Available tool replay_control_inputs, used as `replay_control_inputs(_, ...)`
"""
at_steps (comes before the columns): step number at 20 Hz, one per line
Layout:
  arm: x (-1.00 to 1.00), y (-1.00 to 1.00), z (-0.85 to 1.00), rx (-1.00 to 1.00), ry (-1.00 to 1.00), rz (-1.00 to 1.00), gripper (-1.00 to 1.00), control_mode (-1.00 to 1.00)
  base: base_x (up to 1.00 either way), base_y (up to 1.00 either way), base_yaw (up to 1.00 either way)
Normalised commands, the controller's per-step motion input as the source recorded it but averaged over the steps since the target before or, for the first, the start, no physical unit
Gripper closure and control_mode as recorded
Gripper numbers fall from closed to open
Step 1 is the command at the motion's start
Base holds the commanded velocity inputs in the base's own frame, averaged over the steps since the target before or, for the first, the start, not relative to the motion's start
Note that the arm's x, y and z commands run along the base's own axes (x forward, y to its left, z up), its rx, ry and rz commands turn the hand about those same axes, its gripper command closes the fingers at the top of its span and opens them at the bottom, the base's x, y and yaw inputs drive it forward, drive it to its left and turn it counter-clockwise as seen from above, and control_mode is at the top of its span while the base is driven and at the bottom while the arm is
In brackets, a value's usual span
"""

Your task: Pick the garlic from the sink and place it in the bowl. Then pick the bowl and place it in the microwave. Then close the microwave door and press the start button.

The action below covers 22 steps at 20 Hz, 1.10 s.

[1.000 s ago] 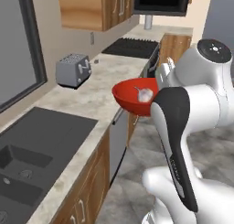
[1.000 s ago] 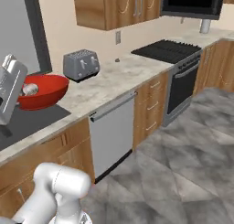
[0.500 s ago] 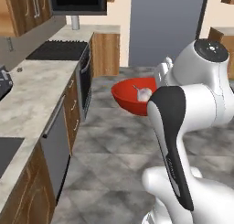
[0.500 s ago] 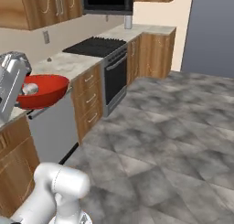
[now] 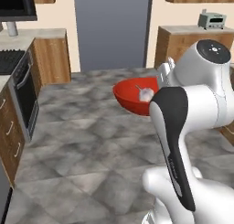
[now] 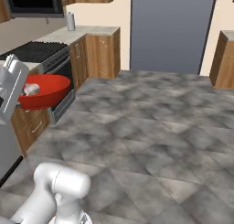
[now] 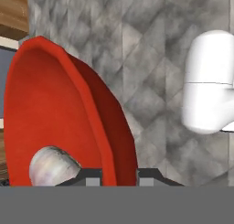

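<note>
My gripper (image 7: pixel 119 177) is shut on the rim of the red bowl (image 5: pixel 129 98), which it holds in the air over the floor. One fingertip (image 7: pixel 93 176) is inside the rim and the other outside. The whitish garlic (image 5: pixel 145 95) lies inside the bowl, close to the gripped edge. In the right base view the bowl (image 6: pixel 47 91) juts from the gripper (image 6: pixel 17 94) at the left edge, with the garlic (image 6: pixel 31 88) in it. The hand view looks along the bowl (image 7: pixel 59 113) with the garlic (image 7: pixel 51 166) low in it. The sink is out of view.
A black stove (image 6: pixel 39 51) with its oven door (image 5: pixel 26 97) stands in the wooden cabinets on the left, under a black unit (image 6: pixel 36 0). A grey panel (image 5: pixel 112 29) fills the far wall. On the right a wooden counter (image 5: pixel 183 45) carries a small toaster oven (image 5: pixel 212 19). Grey tiled floor (image 6: pixel 151 127) lies ahead.
The whole view has swung to the right: the counter and toaster have slid out on the left and open floor has come in. The bowl with the garlic stays in the gripper.
</note>
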Motion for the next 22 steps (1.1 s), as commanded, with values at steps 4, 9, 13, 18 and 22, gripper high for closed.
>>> replay_control_inputs(4,0.00,0.00,0.00,0.00,0.00,0.00,1.00,1.00,1.00,-0.26,-0.16)
replay_control_inputs(9,0.00,0.00,0.00,0.00,0.00,0.00,1.00,1.00,1.00,-0.11,-0.07)
replay_control_inputs(13,0.00,0.00,0.00,0.00,0.00,0.00,1.00,1.00,1.00,-0.18,-0.05)
replay_control_inputs(18,0.00,0.00,0.00,0.00,0.00,0.00,1.00,1.00,1.00,-0.19,-0.05)
replay_control_inputs(22,0.00,0.00,0.00,0.00,0.00,0.00,1.00,1.00,1.00,-0.33,0.05)
